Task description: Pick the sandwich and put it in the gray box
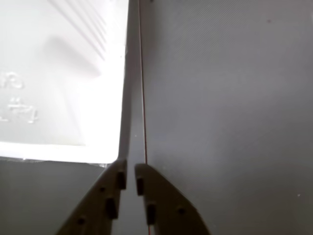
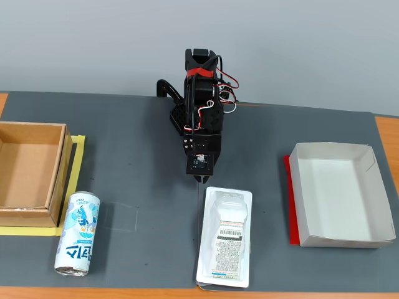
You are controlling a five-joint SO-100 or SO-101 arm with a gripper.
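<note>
- Nearest the front edge of the tabletop (image 2: 156, 212) in the fixed view, I see the sandwich (image 2: 225, 237) lying flat, a white wrapped pack with its label and barcode face up, its long side running away from the front edge and its near end almost at that edge.
- At the front left corner lies a blue-and-white drink can (image 2: 78, 233) on its side, well apart from the pack.
- Just behind the can, at the left edge, a brown cardboard box (image 2: 30, 174) sits open on yellow tape (image 2: 80, 163).
- Toward the right edge sits the gray box (image 2: 368, 239), open and with nothing showing inside (a red strip peeks out under its left wall); it is well apart from the sandwich.
- Just behind the far end of the pack, the gripper (image 2: 199, 179) points down at the tabletop, beside the pack's far left corner.
- In the wrist view I see the jaws (image 1: 130, 177) nearly together, only a narrow slit between the tips, holding nothing; the pack's white corner (image 1: 63, 98) lies just left of them, above the dark mat.
- The arm's base stands near the back edge, middle.
</note>
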